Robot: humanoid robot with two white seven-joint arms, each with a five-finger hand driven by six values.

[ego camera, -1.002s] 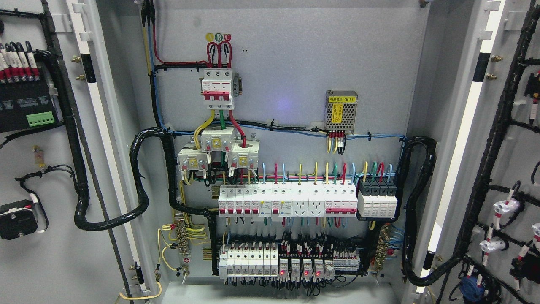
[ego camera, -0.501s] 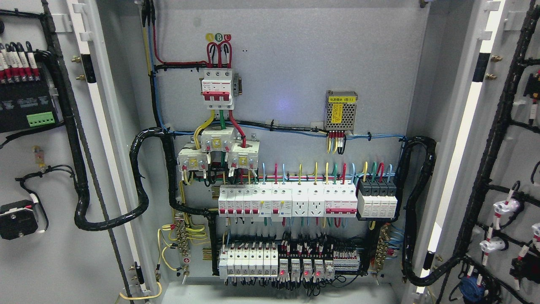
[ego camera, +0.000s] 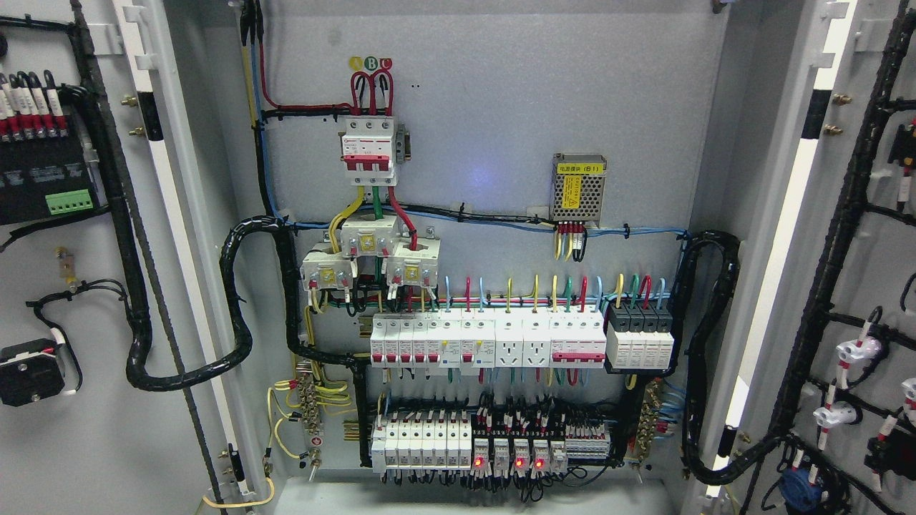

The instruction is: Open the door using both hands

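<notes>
Both doors, left door (ego camera: pixel 79 443) and right door (ego camera: pixel 869 272), stand wide open (wiring exposed).

An industrial/electrical setting: a grey sheet-metal switchgear cabinet (ego camera: pixel 494 93) stands w/ both doors open, its back panel carrying rows of white DIN-rail circuit breakers (ego camera: pixel 486 342), thick black corrugated cable looms (ego camera: pixel 236 300), colour-coded wiring, and a small perforated metal power supply unit (ego camera: pixel 578 187).

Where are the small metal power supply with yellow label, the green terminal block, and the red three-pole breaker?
Metal power supply with yellow label (ego camera: pixel 578 187): head view, on its label.
Green terminal block (ego camera: pixel 69 202): head view, its middle.
Red three-pole breaker (ego camera: pixel 369 151): head view, front face.
</notes>
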